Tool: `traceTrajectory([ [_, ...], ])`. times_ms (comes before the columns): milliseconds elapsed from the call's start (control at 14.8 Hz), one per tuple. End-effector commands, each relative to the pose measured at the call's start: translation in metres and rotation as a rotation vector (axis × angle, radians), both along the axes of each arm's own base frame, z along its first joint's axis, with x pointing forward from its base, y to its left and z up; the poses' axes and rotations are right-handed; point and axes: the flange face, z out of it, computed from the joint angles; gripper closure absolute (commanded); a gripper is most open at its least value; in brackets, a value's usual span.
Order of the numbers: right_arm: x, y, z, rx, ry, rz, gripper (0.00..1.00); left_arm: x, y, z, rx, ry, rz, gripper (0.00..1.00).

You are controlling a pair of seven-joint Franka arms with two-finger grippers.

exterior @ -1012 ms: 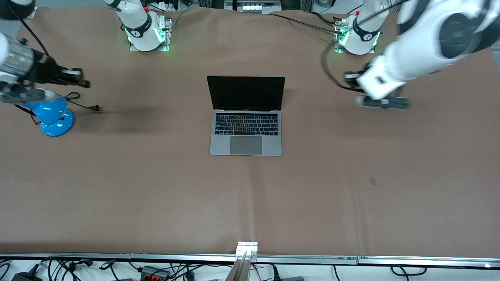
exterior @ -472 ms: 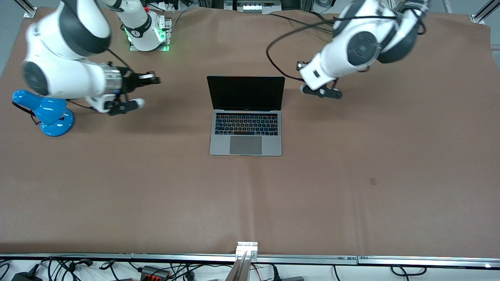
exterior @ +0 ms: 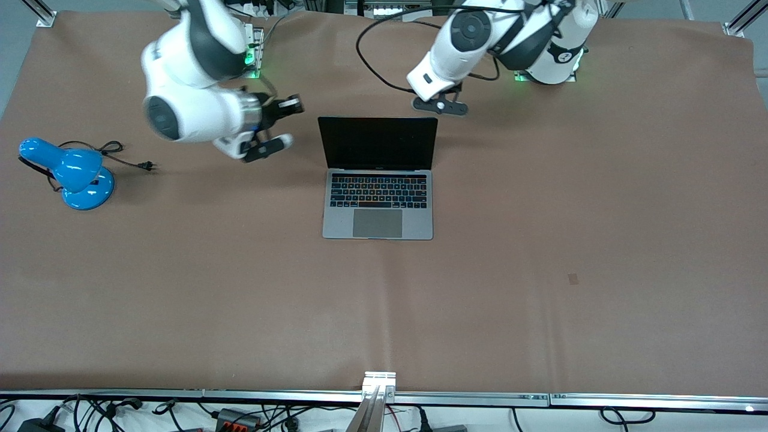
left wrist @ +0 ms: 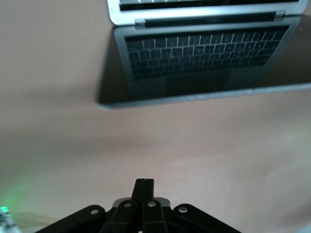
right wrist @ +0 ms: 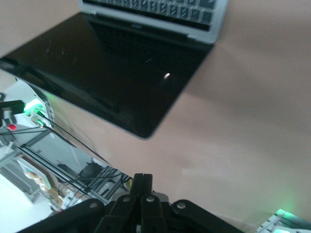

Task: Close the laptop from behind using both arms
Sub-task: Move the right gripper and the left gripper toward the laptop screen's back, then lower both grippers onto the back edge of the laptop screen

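The grey laptop (exterior: 378, 207) stands open in the middle of the table, with its black screen upright and its keyboard facing the front camera. My right gripper (exterior: 293, 106) is shut and empty. It hovers beside the screen's edge toward the right arm's end. My left gripper (exterior: 443, 103) is shut and empty. It hovers just above the screen's top corner toward the left arm's end. The left wrist view shows the shut fingers (left wrist: 144, 187) and the laptop (left wrist: 194, 63), whose screen mirrors the keys. The right wrist view shows shut fingers (right wrist: 142, 182) and the laptop's dark screen (right wrist: 121, 73).
A blue desk lamp (exterior: 72, 174) with a black cord and plug lies near the right arm's end of the brown table (exterior: 540, 270). Both arm bases (exterior: 231, 57) stand along the table's edge farthest from the front camera.
Both arms have swung in from the table's ends toward the laptop's screen. The right arm has left the lamp. The laptop has not moved.
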Motion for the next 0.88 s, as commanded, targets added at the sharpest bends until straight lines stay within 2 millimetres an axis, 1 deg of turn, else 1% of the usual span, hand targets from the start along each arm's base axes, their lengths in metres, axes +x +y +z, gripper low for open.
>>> traceTrajectory([
  [0, -0.042, 0.040, -0.005, -0.043, -0.029, -0.018, 1.00, 0.005, -0.004, -0.012, -0.024, -0.006, 0.034, 1.00],
  [67, -0.057, 0.058, -0.009, -0.066, -0.035, -0.020, 1.00, 0.015, -0.002, -0.013, -0.031, -0.009, 0.037, 1.00],
  [135, -0.065, 0.065, -0.015, -0.087, -0.046, -0.043, 1.00, 0.022, -0.003, -0.014, -0.034, -0.012, 0.036, 1.00],
  [202, -0.075, 0.077, -0.019, -0.095, -0.060, -0.041, 1.00, 0.030, -0.005, -0.014, -0.036, -0.020, 0.036, 1.00],
  [270, -0.078, 0.084, -0.022, -0.103, -0.069, -0.050, 1.00, 0.038, -0.006, -0.016, -0.034, -0.024, 0.031, 1.00],
  [405, -0.069, 0.086, -0.027, -0.096, -0.114, -0.087, 1.00, 0.050, -0.003, -0.017, -0.034, -0.028, 0.037, 1.00],
  [472, -0.062, 0.087, -0.029, -0.093, -0.130, -0.104, 1.00, 0.054, -0.004, -0.015, -0.037, -0.037, 0.032, 1.00],
  [675, -0.046, 0.080, -0.026, -0.081, -0.183, -0.153, 1.00, 0.065, -0.007, -0.014, -0.046, -0.044, 0.034, 1.00],
  [742, -0.036, 0.074, -0.024, -0.078, -0.212, -0.175, 1.00, 0.078, -0.002, -0.017, -0.050, -0.060, 0.045, 1.00],
  [810, -0.026, 0.067, -0.022, -0.072, -0.235, -0.204, 1.00, 0.086, 0.001, -0.020, -0.051, -0.074, 0.048, 1.00],
])
